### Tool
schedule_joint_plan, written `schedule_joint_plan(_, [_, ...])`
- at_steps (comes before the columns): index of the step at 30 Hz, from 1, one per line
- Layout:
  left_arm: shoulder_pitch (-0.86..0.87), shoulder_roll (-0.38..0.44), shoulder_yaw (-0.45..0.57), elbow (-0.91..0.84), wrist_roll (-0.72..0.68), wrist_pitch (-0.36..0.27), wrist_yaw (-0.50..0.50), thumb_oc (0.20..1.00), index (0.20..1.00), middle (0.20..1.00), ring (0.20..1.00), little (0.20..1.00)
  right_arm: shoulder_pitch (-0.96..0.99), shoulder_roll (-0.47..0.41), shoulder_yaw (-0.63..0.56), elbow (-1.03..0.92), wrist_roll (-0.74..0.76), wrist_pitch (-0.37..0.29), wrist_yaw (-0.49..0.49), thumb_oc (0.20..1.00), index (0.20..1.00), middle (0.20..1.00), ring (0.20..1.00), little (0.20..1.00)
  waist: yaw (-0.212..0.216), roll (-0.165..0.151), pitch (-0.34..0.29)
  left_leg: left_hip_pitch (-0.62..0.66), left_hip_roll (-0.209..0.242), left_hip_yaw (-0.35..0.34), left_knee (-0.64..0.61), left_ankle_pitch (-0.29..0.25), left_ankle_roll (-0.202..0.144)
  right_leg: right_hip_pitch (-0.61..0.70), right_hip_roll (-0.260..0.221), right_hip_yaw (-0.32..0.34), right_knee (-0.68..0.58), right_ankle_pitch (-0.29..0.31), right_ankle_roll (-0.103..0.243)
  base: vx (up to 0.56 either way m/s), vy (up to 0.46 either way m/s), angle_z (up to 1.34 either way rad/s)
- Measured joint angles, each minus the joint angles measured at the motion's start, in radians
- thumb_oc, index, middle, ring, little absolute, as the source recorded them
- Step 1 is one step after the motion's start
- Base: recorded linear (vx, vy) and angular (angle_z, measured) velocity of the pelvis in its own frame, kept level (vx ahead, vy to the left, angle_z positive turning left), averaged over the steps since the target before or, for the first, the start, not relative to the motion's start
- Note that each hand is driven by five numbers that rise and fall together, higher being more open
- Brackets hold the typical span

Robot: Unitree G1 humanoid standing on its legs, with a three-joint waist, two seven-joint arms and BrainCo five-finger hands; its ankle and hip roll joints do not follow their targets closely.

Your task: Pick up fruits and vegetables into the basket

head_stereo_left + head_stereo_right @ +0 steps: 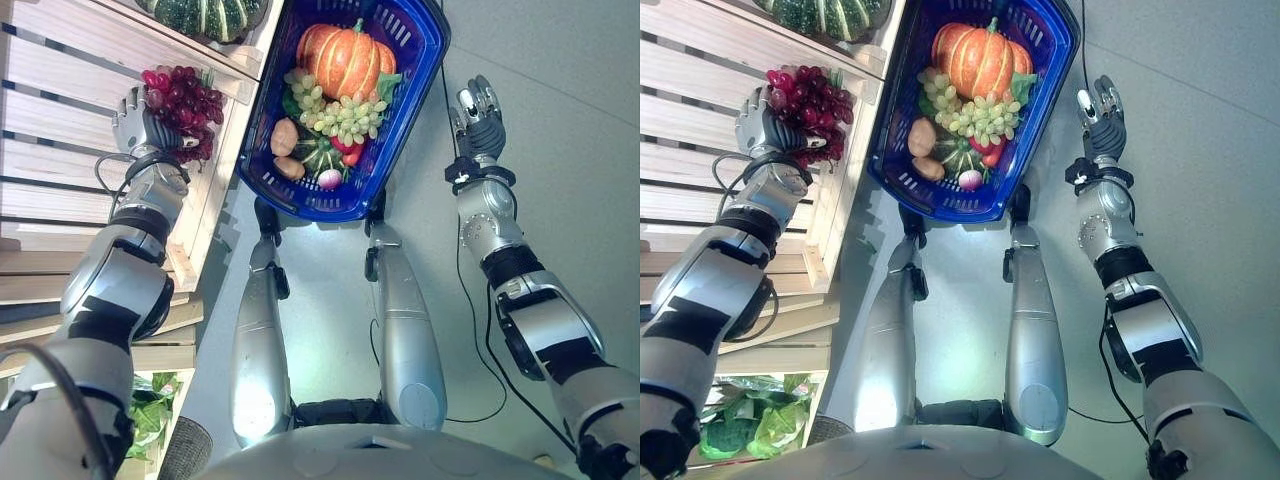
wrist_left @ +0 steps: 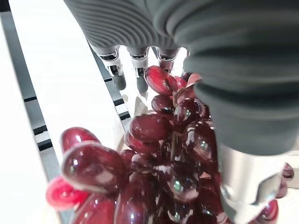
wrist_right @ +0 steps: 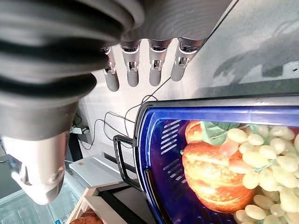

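Here, the left robot hand is starting to close around red grapes on a wooden shelf; the right robot hand hangs released beside the blue basket.

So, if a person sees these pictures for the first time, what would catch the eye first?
Probably the blue basket on the floor ahead, already holding an orange pumpkin and green grapes. Next, the left hand starting to close on a bunch of red grapes at the wooden shelf, while the right hand hangs open beside the basket.
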Motion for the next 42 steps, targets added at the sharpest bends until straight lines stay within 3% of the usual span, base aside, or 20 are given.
schedule_joint_plan(2, [-0.002,0.001,0.000,0.000,-0.006,-0.008,-0.019,0.426,0.426,0.426,0.426,0.426,-0.009,0.000,0.000,-0.001,0.004,0.000,0.001,1.000,1.000,1.000,1.000,1.000,0.000,-0.003,-0.001,0.000,0.000,0.000,0.001,0.000,0.000,0.000,0.000,0.000,0.000,0.000,0.000,0.00,0.000,0.00])
schedule_joint_plan(4, [-0.004,0.014,0.007,0.000,-0.054,-0.036,-0.043,0.398,0.398,0.398,0.398,0.398,-0.014,0.000,0.000,-0.001,0.006,-0.007,0.001,1.000,1.000,1.000,1.000,1.000,-0.001,-0.005,-0.001,-0.001,0.000,0.000,0.001,0.000,0.000,0.000,0.000,0.000,-0.003,-0.001,0.001,0.00,0.000,0.00])
schedule_joint_plan(5, [-0.004,0.021,0.015,0.000,-0.075,-0.051,-0.056,0.231,0.231,0.231,0.231,0.231,-0.014,0.000,0.000,-0.001,0.006,-0.009,0.000,1.000,1.000,1.000,1.000,1.000,-0.001,-0.005,-0.002,-0.001,0.000,0.000,0.001,0.000,0.000,0.000,0.000,0.000,-0.004,-0.001,0.001,0.00,0.000,0.00])
schedule_joint_plan(6, [-0.004,0.032,0.028,-0.002,-0.114,-0.083,-0.083,0.200,0.200,0.200,0.200,0.200,-0.012,0.000,0.000,-0.004,0.006,-0.010,-0.002,1.000,1.000,1.000,1.000,1.000,-0.001,-0.005,-0.002,-0.002,0.000,0.000,0.001,0.000,0.000,0.000,0.000,0.000,-0.004,-0.001,0.002,0.00,0.000,0.00])
schedule_joint_plan(14, [0.004,0.079,0.045,-0.003,-0.287,-0.211,-0.241,0.200,0.200,0.200,0.200,0.200,-0.006,0.001,0.000,-0.023,0.006,-0.010,-0.007,1.000,1.000,1.000,1.000,1.000,0.003,-0.007,-0.001,-0.016,-0.001,-0.003,0.010,-0.005,0.004,0.000,-0.001,-0.003,-0.017,0.008,0.004,0.00,0.000,0.00])
schedule_joint_plan(28, [0.029,0.064,0.093,-0.003,-0.482,-0.256,-0.364,0.200,0.200,0.200,0.200,0.200,-0.002,0.040,0.000,-0.023,0.006,-0.010,-0.017,1.000,1.000,1.000,1.000,1.000,-0.001,-0.022,0.000,-0.012,-0.001,-0.006,0.020,-0.006,0.005,0.011,-0.001,-0.004,-0.015,0.011,0.004,0.00,0.000,0.00])
schedule_joint_plan(34, [0.089,0.039,0.181,-0.039,-0.691,-0.320,-0.442,0.200,0.200,0.200,0.200,0.200,0.038,0.041,-0.001,-0.055,0.035,-0.010,0.023,1.000,1.000,1.000,1.000,1.000,-0.001,-0.022,0.000,0.001,-0.001,-0.008,0.020,-0.007,0.005,0.025,-0.001,-0.005,-0.016,0.011,0.004,0.00,0.000,0.00])
schedule_joint_plan(42, [0.242,-0.012,0.307,-0.220,-0.958,-0.447,-0.545,0.200,0.200,0.200,0.200,0.200,0.104,0.046,-0.016,-0.103,0.035,-0.010,0.078,1.000,1.000,1.000,1.000,1.000,0.015,-0.022,0.000,0.001,-0.001,-0.013,0.014,-0.006,0.004,0.025,-0.001,-0.010,-0.018,0.010,0.004,0.00,-0.009,0.00])
